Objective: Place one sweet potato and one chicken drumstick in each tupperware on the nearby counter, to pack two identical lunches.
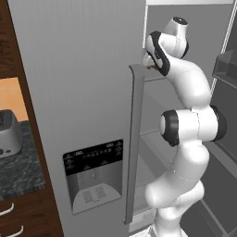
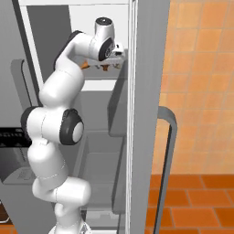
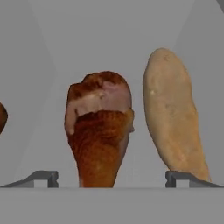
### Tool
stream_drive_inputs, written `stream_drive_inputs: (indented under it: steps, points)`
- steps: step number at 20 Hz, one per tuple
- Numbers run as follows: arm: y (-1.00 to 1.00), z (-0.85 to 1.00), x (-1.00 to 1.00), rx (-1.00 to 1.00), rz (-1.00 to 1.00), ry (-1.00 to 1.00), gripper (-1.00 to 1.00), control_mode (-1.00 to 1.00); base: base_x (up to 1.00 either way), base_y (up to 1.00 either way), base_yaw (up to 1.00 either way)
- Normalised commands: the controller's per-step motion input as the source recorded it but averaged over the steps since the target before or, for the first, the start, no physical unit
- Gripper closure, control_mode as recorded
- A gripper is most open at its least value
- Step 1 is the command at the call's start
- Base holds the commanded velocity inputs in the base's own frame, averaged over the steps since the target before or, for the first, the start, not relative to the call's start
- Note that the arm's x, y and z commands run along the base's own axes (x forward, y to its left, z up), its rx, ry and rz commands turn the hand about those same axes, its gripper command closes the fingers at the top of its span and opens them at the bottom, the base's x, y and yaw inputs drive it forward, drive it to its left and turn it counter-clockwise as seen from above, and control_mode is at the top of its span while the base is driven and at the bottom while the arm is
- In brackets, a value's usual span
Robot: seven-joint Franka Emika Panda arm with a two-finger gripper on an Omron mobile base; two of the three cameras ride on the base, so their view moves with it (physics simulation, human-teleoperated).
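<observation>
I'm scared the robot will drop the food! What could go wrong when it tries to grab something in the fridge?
The open gripper straddles the chicken drumstick, but the sweet potato lies right beside it, and one fingertip sits at its end. Closing might nudge or pinch the sweet potato too. The drumstick narrows toward the gripper, so a grip on that thin end could slip. The fridge shelf is tight, so the arm might bump it when pulling out.

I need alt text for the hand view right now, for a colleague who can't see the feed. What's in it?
A reddish-brown chicken drumstick lies centred between the open gripper fingers, thick end away from the camera. A tan sweet potato lies beside it, apart from it, its near end by the other finger. All sit on a pale grey fridge shelf.
</observation>
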Motion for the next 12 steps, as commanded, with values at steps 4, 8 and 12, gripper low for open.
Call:
stream_drive_inputs:
  steps: [4,8,12]
  points:
    - [0.26,0.0,-0.27,0.0,0.0,-0.09,-1.0,-1.0,0.0,0.0,0.0]
    - [0.15,-0.49,-0.1,0.0,0.0,-0.11,-1.0,-1.0,0.0,0.0,0.0]
    - [0.0,-0.69,0.01,0.0,0.0,-0.06,-1.0,-1.0,0.0,0.0,0.0]
